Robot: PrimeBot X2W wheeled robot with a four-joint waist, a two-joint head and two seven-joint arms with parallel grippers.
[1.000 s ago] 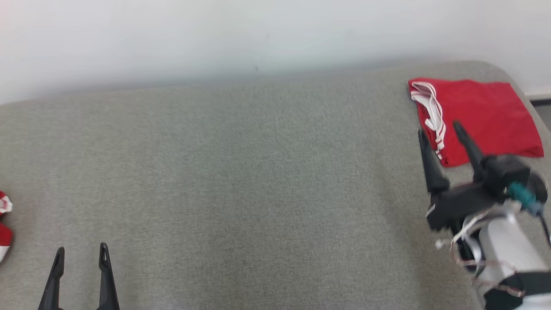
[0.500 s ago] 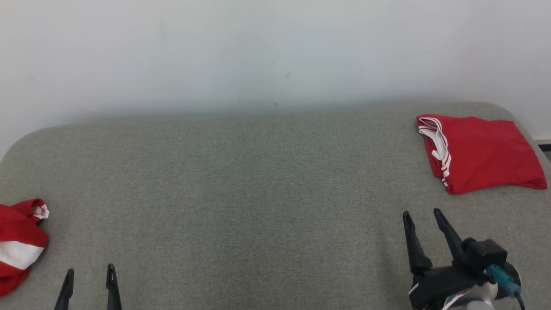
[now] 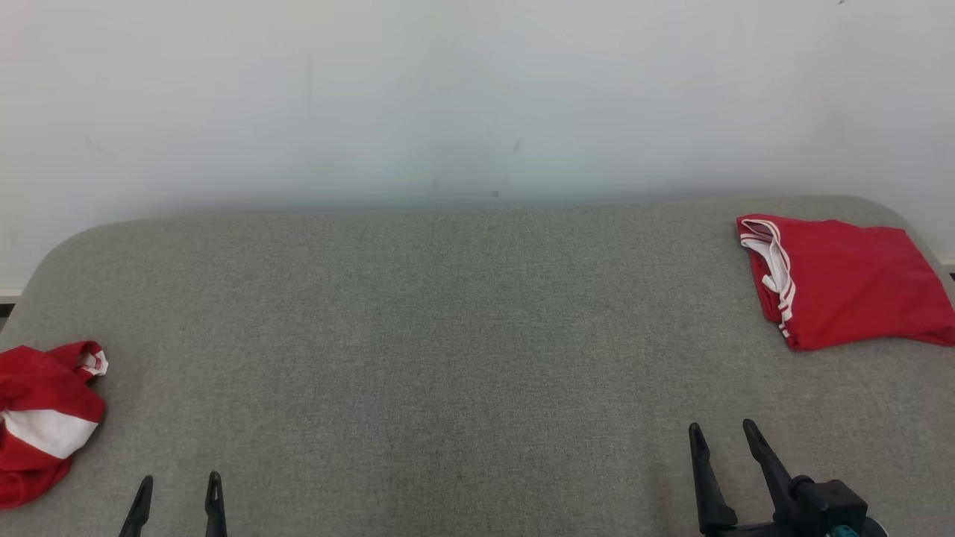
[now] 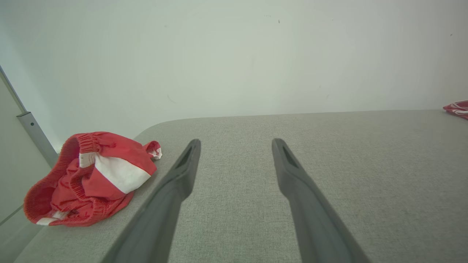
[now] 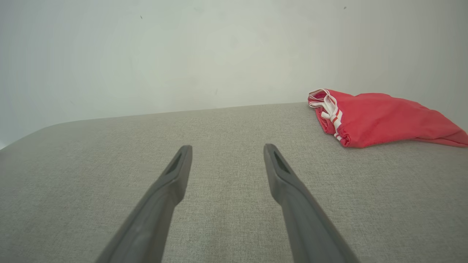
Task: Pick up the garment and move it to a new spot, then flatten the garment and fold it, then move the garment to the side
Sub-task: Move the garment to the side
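Nearest me, both grippers hang over the near edge of the grey tabletop (image 3: 448, 335), nothing in either. The left gripper (image 3: 180, 478) has its fingers spread wide, and the right gripper (image 3: 722, 425) is the same. The crumpled red-and-white garment (image 3: 45, 418) lies at the table's left edge, near my left gripper. Further back, the folded red garment (image 3: 843, 280) rests in the far right corner by the white wall (image 3: 448, 97).
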